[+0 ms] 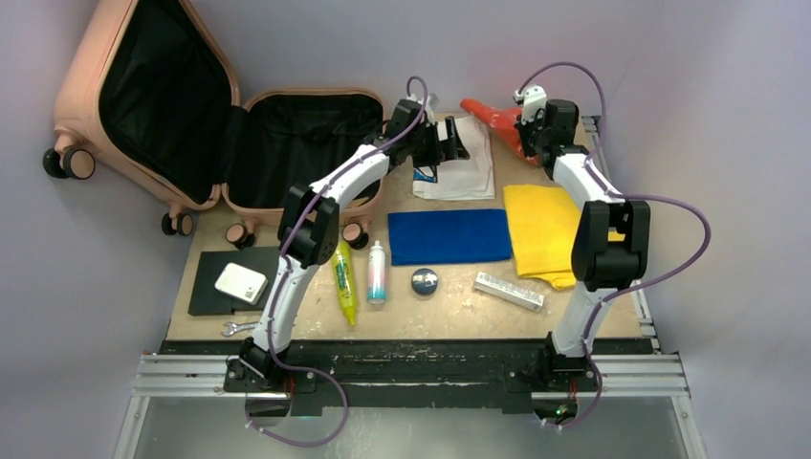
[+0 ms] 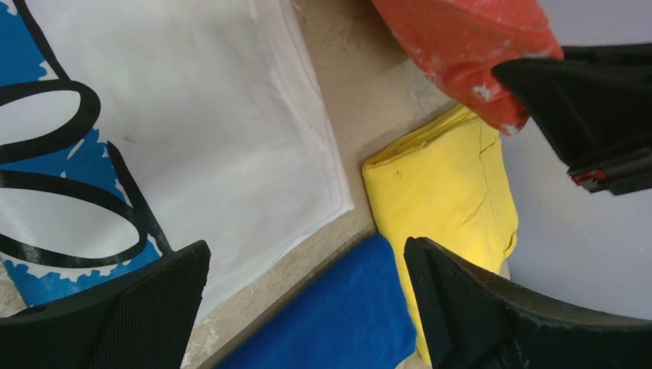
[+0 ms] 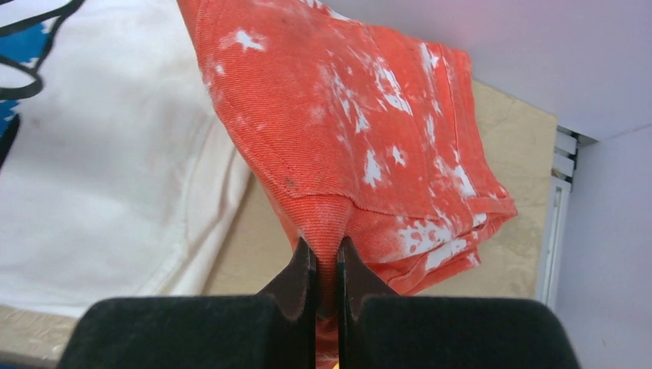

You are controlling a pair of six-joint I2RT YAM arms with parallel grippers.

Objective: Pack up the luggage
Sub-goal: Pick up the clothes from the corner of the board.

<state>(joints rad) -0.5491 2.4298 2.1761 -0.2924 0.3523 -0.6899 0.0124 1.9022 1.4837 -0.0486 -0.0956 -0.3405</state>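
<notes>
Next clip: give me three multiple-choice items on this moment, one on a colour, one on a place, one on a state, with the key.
1. The luggage lining is: A black; B pink; C white.
2. The blue towel lies: A in the luggage; B beside the yellow cloth; C under the luggage.
3. The right gripper is: A open; B shut on the orange denim garment; C shut on nothing.
Key: A, the open shell shows black fabric; B, they lie side by side; B, cloth is pinched between its fingers.

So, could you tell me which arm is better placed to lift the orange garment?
Right: the right gripper is shut on the orange garment's fold; the left gripper hangs open over the white shirt.
</notes>
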